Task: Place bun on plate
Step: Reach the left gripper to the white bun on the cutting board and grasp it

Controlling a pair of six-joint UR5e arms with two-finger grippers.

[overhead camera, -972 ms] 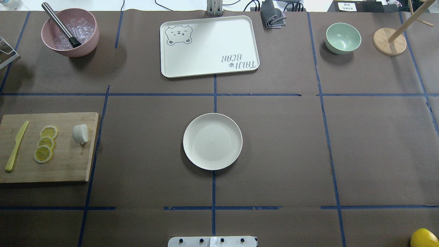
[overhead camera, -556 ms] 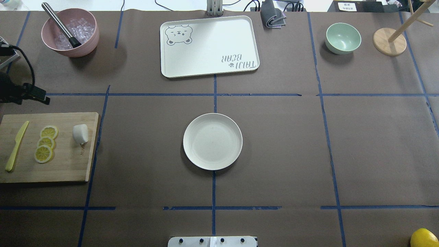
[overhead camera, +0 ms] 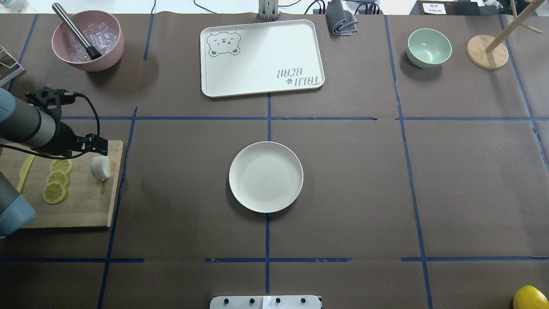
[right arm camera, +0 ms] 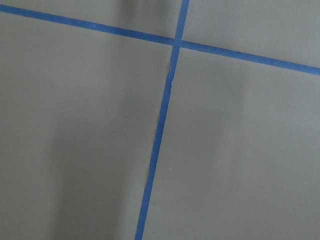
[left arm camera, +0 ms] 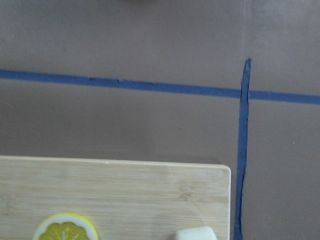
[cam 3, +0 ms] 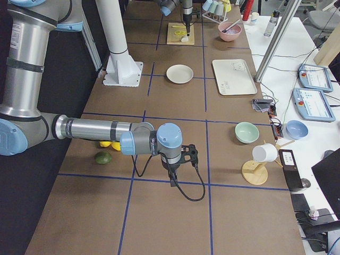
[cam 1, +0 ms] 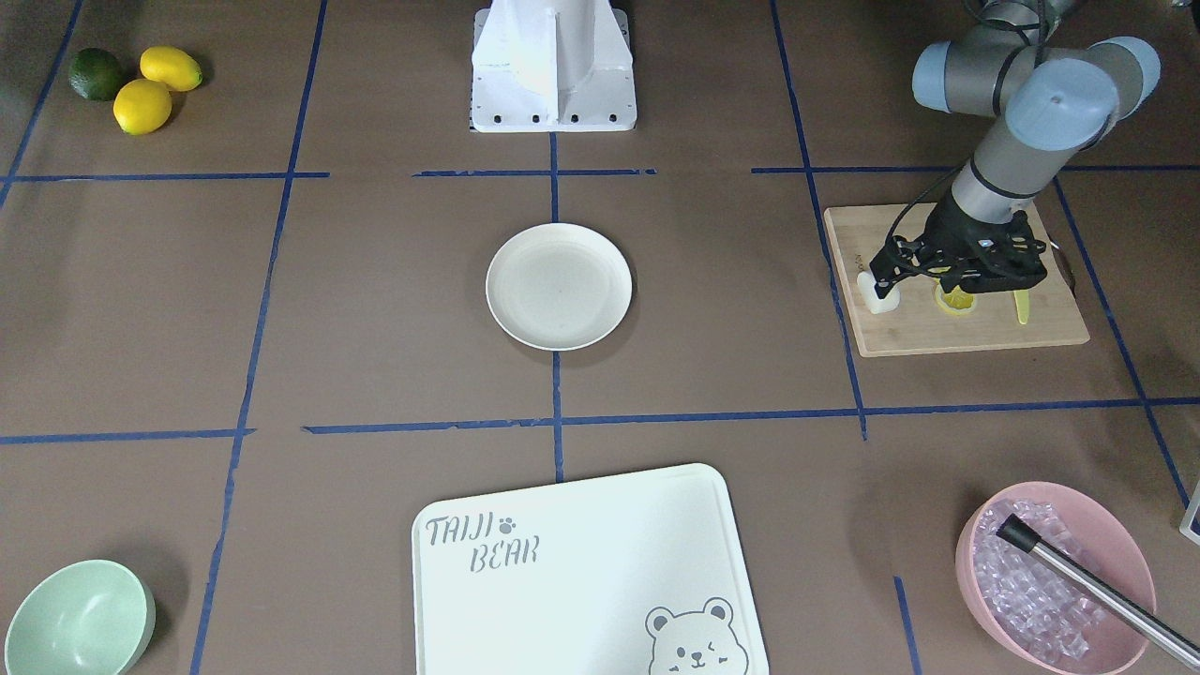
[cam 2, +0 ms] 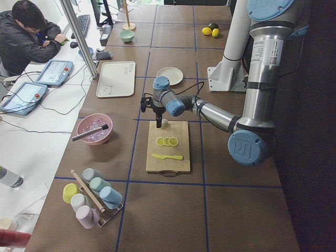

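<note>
Bun, small plain white rounded block (overhead camera: 100, 167): lies on the rectangular bamboo cutting board (overhead camera: 81, 206), close to the board's edge that faces the plate, beside three yellow lemon slices (overhead camera: 58, 178).

Left gripper (overhead camera: 98, 149): black, hangs just over the bun's far end. Jaws wide open.

Round cream-white plate (overhead camera: 266, 177): well apart from the board, at table centre.

White rectangular tray (cam 1: 581, 562): beyond the plate from the robot's white base, printed "TAIJI BEAR" plus a bear face.

Right gripper (cam 3: 172, 175): far from the board, well above brown table paper. Its state cannot be told.
</note>
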